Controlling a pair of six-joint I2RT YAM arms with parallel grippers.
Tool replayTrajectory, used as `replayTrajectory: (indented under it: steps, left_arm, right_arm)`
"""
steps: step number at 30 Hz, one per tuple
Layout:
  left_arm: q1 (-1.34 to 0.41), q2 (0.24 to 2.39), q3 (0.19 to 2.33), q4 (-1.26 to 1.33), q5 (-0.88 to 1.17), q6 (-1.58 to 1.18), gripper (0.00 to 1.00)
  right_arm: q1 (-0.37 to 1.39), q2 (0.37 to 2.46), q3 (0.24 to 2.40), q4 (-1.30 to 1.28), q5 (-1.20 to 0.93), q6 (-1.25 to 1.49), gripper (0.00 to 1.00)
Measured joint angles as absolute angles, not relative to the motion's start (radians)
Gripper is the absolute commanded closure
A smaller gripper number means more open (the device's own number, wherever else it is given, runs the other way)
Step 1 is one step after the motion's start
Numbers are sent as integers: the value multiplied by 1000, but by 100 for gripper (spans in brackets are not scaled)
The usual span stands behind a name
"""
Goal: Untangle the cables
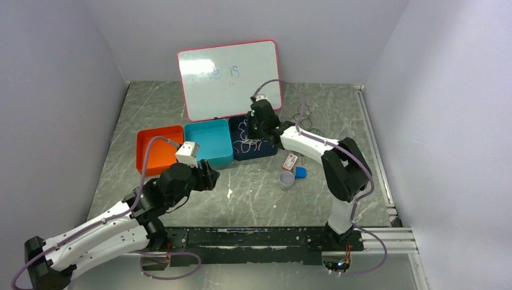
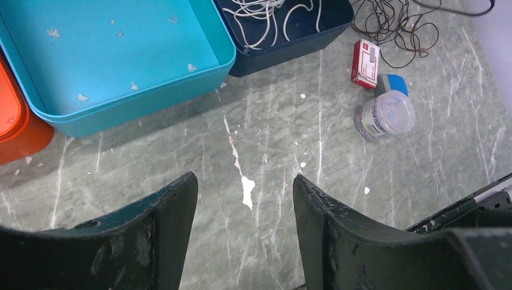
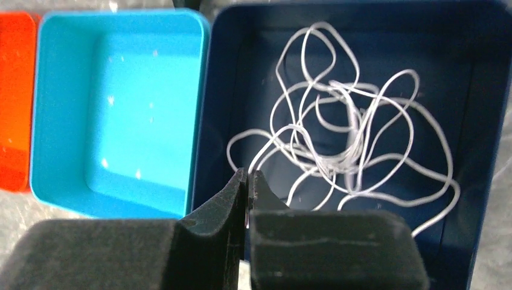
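Cables [image 3: 352,158], white, tangled in navy tray [image 3: 241,72], right hand [image 3: 248,181] pinched together above, left hand [image 2: 244,196] apart over table [image 2: 362,193]

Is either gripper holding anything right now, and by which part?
Left gripper: open, empty. Right gripper: jaws closed above the tangled white cable in the navy plastic bin; whether a strand is pinched cannot be told.

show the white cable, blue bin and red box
thin white cable [image 3: 352,156], right wrist view, knot centre
dark blue plastic bin [image 3: 220,103], right wrist view, left wall
small red box [image 2: 366,62], left wrist view, top face
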State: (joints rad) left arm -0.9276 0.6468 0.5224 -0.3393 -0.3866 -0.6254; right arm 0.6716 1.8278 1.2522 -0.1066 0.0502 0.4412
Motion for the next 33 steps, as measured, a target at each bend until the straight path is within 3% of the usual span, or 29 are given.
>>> replayTrajectory:
  steps: [7,20,33]
  left_arm:
    - [-928,647,522,-343,-390,-626,36]
    - [-928,635,521,-347,-397,-629,35]
    - [-928,673,521,-341,-396,-627,34]
  right_arm:
    - [652,1911,1319,-63,35,433,94]
    - [654,1894,1278,-88,14,407,53]
    - [654,1613,1216,-178,95,347,46]
